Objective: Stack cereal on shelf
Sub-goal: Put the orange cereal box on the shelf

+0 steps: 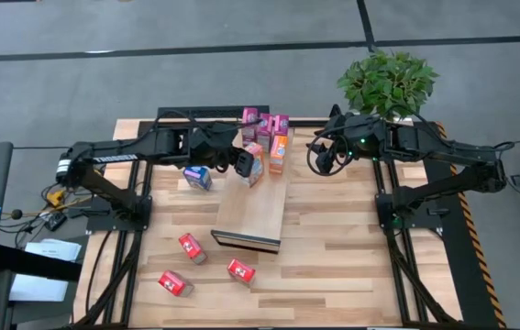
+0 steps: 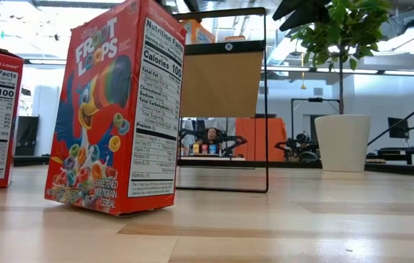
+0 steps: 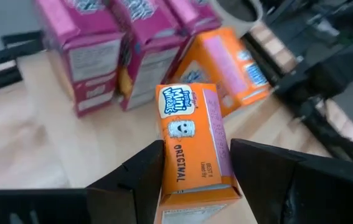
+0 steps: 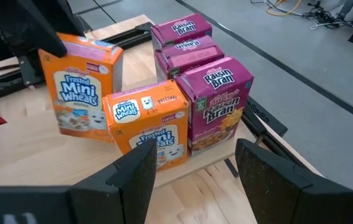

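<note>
- From the high view I count three red boxes [image 1: 192,247] lying on the table near its front left corner, off the shelf [image 1: 252,213]; I judge these not yet stacked.
- One blue box [image 1: 197,177] lies on the table just beside the shelf's left edge, also pending.
- My left gripper [image 3: 195,180] is clamped on an orange Mini Wheats box [image 3: 192,149], held over the shelf's far end (tilted; I cannot tell whether it touches the plank).
- At the shelf's far end stand three magenta Raisin Bran boxes [image 4: 216,102] and a second orange box [image 4: 151,127]; I judge these placed.
- My right gripper [image 4: 192,174] waits beside that group with its fingers spread wide, holding nothing.
</note>
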Robot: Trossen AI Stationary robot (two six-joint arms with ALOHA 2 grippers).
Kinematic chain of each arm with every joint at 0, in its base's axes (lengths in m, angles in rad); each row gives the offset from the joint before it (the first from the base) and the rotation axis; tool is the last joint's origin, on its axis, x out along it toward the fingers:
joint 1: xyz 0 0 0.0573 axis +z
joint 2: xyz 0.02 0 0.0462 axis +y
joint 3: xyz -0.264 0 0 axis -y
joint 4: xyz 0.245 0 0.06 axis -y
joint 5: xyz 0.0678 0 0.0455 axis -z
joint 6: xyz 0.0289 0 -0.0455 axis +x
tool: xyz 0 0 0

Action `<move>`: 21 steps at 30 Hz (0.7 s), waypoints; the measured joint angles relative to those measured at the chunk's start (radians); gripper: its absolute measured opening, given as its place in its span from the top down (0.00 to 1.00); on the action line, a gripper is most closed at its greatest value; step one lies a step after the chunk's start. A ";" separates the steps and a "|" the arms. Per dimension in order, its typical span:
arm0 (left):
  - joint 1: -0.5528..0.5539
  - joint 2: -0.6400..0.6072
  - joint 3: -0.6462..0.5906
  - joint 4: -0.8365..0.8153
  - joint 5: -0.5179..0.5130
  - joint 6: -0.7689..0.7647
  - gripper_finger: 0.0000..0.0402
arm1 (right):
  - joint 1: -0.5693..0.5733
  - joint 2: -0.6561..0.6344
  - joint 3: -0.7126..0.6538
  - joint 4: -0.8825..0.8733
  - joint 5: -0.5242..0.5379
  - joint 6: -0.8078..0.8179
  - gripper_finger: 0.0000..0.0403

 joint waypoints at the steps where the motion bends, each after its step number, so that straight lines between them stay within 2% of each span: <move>1: 0.000 0.004 0.000 0.004 -0.002 0.003 0.57 | 0.000 0.000 0.000 0.000 0.000 0.000 0.39; 8: -0.005 0.036 0.002 0.064 -0.055 0.034 0.57 | 0.000 0.000 0.001 0.000 0.000 0.000 0.39; 15: -0.006 0.048 0.001 0.128 -0.054 0.087 0.57 | 0.000 0.000 0.001 -0.003 0.000 0.000 0.39; 21: -0.006 0.000 0.001 0.111 -0.084 0.108 0.57 | 0.000 0.000 0.001 -0.006 0.000 -0.001 0.39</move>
